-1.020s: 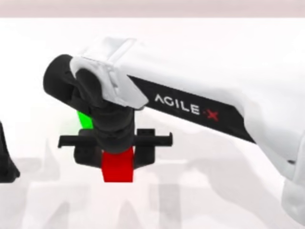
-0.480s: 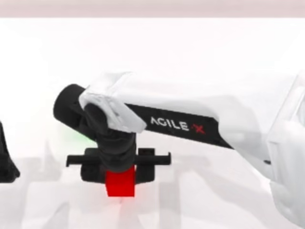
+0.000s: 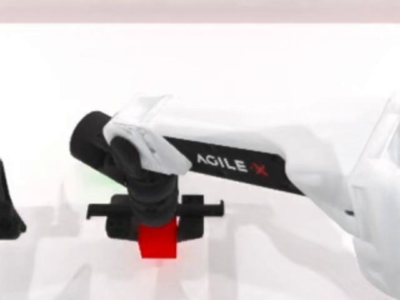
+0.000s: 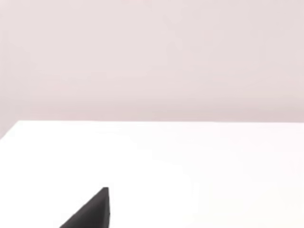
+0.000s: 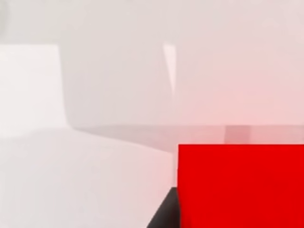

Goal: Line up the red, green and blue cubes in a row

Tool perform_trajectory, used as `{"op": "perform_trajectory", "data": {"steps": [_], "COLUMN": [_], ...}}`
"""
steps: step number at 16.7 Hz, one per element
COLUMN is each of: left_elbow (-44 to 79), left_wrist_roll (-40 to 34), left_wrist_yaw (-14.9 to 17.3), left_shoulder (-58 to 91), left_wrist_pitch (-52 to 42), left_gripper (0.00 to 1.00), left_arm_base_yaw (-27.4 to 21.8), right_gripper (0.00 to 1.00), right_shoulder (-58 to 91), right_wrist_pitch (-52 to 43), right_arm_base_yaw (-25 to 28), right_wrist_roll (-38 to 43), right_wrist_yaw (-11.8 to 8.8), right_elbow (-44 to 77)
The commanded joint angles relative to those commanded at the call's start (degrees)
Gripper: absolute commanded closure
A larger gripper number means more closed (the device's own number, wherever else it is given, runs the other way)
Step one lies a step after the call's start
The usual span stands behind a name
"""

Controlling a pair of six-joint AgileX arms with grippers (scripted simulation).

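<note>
Looking down on a glossy white worktop (image 3: 262,75) backed by a pale pinkish wall. Seeing one small bright red matte cube (image 3: 157,241), plain-faced and sharp-edged, toward the near edge and left of centre in the top view. Clamping that cube between the dark fingers of the right end effector (image 3: 157,232), with the black wrist block directly over it and only the cube's near half peeking out below. Reaching in from the right side on a white arm with a black band lettered AGILEX. Filling the lower corner of the right wrist view with the same red cube (image 5: 241,186), flat and evenly coloured, one dark finger (image 5: 164,216) pressing against its side. Not telling, from any view, whether the cube is touching the worktop or hanging just above it.

Parking the left end effector (image 3: 9,209) at the far left edge of the top view, grip state not readable; showing only a black wedge (image 4: 90,213) over bare worktop in the left wrist view.

Comparing with one second ago: sitting nearer the front edge now, cube and wrist together, and covering the sliver of bright green cube that was showing beside the wrist then. Barely differing from half a second ago.
</note>
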Motion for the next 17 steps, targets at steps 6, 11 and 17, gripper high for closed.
{"op": "perform_trajectory", "data": {"steps": [6,11,17], "left_elbow": [0.0,0.0,0.0], "left_wrist_roll": [0.0,0.0,0.0], "left_wrist_yaw": [0.0,0.0,0.0], "left_shoulder": [0.0,0.0,0.0], "left_wrist_pitch": [0.0,0.0,0.0], "left_gripper": [0.0,0.0,0.0], "left_arm_base_yaw": [0.0,0.0,0.0], "right_gripper": [0.02,0.0,0.0], "right_shoulder": [0.0,0.0,0.0], "right_wrist_pitch": [0.0,0.0,-1.0], "right_arm_base_yaw": [0.0,0.0,0.0], "right_wrist_roll": [0.0,0.0,0.0], "right_wrist_yaw": [0.0,0.0,0.0], "right_elbow": [0.0,0.0,1.0]}}
